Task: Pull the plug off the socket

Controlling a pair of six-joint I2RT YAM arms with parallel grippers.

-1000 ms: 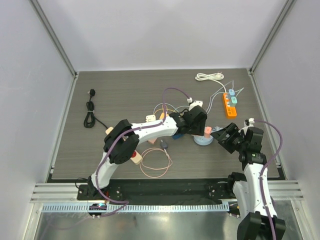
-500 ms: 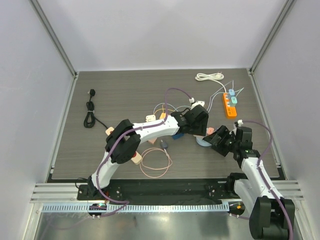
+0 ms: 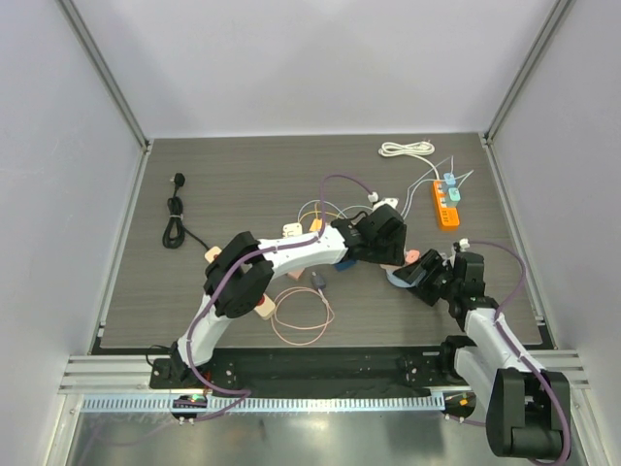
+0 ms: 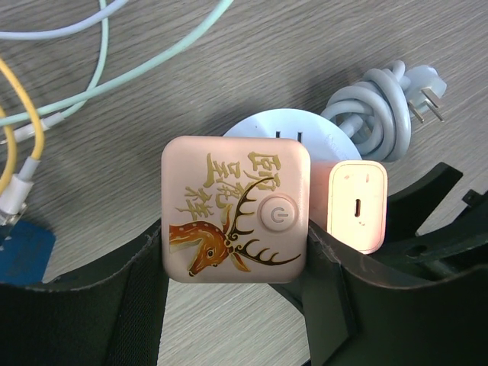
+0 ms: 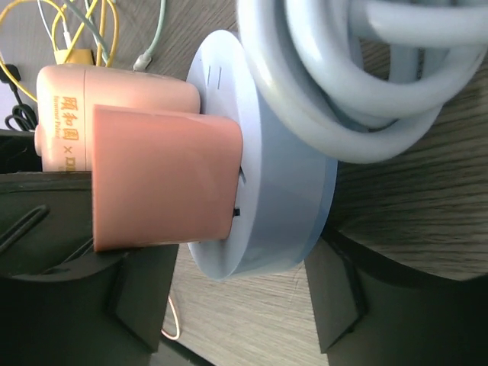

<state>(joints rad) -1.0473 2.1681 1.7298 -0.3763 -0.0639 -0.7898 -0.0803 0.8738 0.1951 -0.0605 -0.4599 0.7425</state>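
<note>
Two grippers on the one job now. Logged over the last second: right gripper (image 5: 236, 286) brought down from close by, now straddling the round white socket (image 5: 274, 191). Jaws apart, one finger (image 5: 339, 290) past the disc's rim on either side, nothing pinched yet. Left gripper (image 4: 236, 255) hardly moved in that time. Jaws clamped on the pink cube plug (image 4: 236, 210), pads against its two flanks.

Judged from that: pulling hand set, bracing hand nearly set. Plug not yet out, seated on the socket face directly beyond the left jaws. Without a hold on the disc, likely to lift along with the plug.

Counted:
- One socket, round, white.
- Two pink bodies plugged into it: the cube plug between the left jaws, and a small pink charger (image 4: 357, 206) just outside one left finger, lying mostly beyond the left-hand finger in the right wrist view.
- One coiled grey cord (image 4: 381, 107), touching the socket on the side away from both sets of jaws.
- One orange power strip (image 3: 446, 204), well apart from either gripper.
- One black cord (image 3: 175, 218), farther off again.
- One white cable bundle (image 3: 406, 149), also well clear.
- One pink cable loop (image 3: 301, 316), near the left arm, not near its jaws.
</note>
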